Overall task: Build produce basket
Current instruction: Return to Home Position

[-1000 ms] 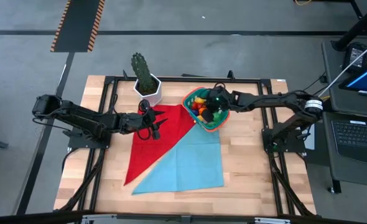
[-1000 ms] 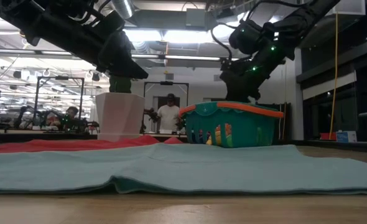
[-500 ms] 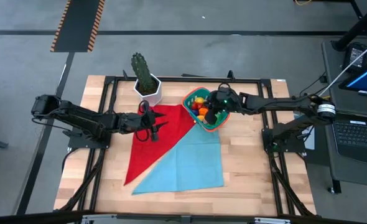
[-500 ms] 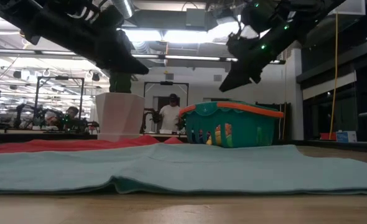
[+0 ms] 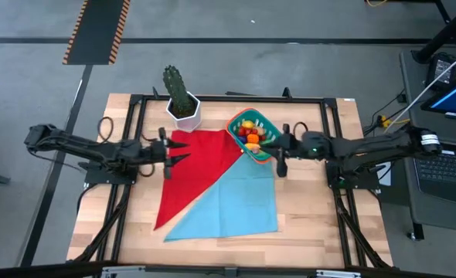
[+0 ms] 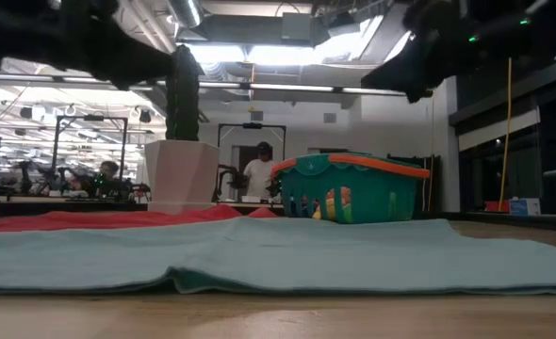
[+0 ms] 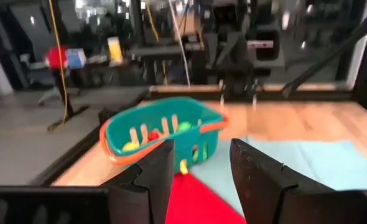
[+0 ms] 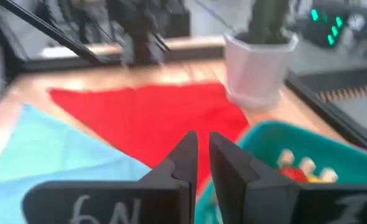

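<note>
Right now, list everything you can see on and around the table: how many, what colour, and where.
basket: one, teal with an orange rim, back of the table.
produce: several pieces, red, orange, yellow and green, inside the basket.
pot: one, white, left of the basket.
cactus: one, green, in the pot.
red cloth: one, centre-left.
blue cloth: one, light blue, beside the red one.
table: one, light wood.
people: two, in the room behind.
left gripper: open, at the red cloth's left edge.
right gripper: nearly shut, right of the basket.
</note>
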You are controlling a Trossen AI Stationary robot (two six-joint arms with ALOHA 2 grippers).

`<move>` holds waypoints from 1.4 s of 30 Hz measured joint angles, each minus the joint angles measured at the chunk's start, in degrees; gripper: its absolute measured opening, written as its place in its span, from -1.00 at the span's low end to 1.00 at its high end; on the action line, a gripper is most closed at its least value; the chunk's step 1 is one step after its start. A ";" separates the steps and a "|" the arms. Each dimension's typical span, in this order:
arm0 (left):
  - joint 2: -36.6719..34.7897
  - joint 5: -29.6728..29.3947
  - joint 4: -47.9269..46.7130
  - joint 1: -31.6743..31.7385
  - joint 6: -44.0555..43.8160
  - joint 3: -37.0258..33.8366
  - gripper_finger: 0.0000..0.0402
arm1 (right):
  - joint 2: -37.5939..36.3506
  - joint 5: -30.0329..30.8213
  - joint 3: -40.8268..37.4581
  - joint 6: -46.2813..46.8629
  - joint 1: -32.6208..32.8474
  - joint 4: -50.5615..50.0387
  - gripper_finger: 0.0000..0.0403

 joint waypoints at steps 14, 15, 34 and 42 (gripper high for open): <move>-25.92 -0.21 -4.73 1.46 3.83 -10.85 -0.21 | -6.69 0.01 -4.42 -0.19 6.15 6.24 -0.78; -26.46 0.10 -5.09 1.97 3.83 -10.86 -0.21 | -6.68 0.02 -4.42 -0.20 6.52 6.40 -0.78; -26.54 22.34 -9.63 14.90 2.55 -10.86 -0.22 | -17.33 -2.21 -14.68 -3.10 7.05 16.38 -0.78; -26.54 22.30 -9.61 16.39 3.78 -10.86 -0.23 | -30.99 -0.13 -20.78 -4.31 5.81 9.41 -0.78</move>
